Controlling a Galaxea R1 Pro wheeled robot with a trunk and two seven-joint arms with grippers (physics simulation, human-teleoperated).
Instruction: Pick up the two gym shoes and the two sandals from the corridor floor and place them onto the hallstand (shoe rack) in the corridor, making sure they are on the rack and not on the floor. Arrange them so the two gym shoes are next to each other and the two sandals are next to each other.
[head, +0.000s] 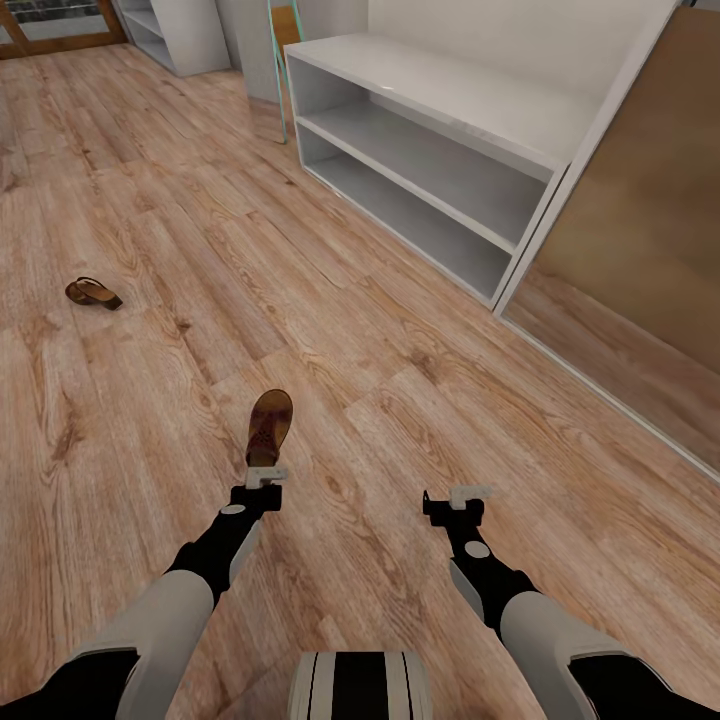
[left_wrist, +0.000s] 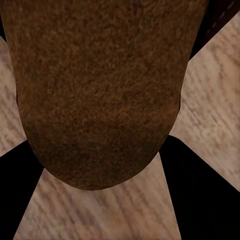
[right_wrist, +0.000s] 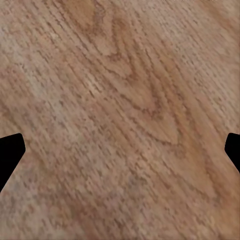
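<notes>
One brown sandal is held at its heel end by my left gripper, which is shut on it, with its toe pointing away from me over the corridor floor. In the left wrist view the sandal fills the space between the dark fingers. The other sandal lies on the floor far to the left. The white hallstand stands ahead to the right, its top and both shelves bare. My right gripper hangs open over bare floor. The gym shoes are out of view.
A brown glass-fronted wardrobe panel runs along the right, next to the hallstand. Another white shelf unit stands at the far back left. A thin teal-framed panel leans just left of the hallstand.
</notes>
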